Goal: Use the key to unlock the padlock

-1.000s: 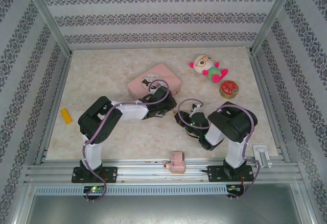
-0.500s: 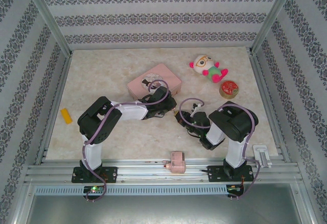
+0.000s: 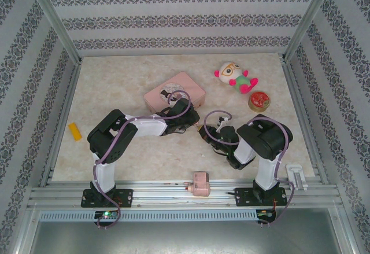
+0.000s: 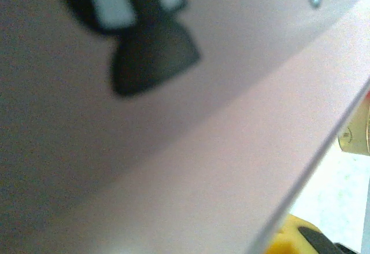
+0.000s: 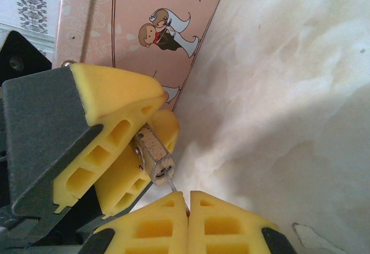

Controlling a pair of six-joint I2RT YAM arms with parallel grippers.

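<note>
The tiny brass padlock (image 5: 153,153) is pinched between the yellow fingers (image 5: 115,92) of my left gripper (image 5: 151,115), its keyhole end pointing at my right gripper. My right gripper (image 5: 188,199) is shut on the slim grey key (image 5: 169,180). Only the thin blade shows, and its tip reaches the keyhole. The shackle is hidden behind the left fingers. From above, the left gripper (image 3: 193,127) and the right gripper (image 3: 207,133) meet just in front of the pink tin. In the left wrist view part of the round red tin shows at the right edge.
The pink tin (image 3: 174,92) lies right behind both grippers and close to the left wrist camera (image 4: 191,150). A plush toy (image 3: 234,76) and a round red tin (image 3: 260,100) sit at the back right. A yellow block (image 3: 75,131) lies far left, and a small pink object (image 3: 200,183) sits on the front rail.
My right wrist has shifted slightly. The left arm has stayed where it was.
</note>
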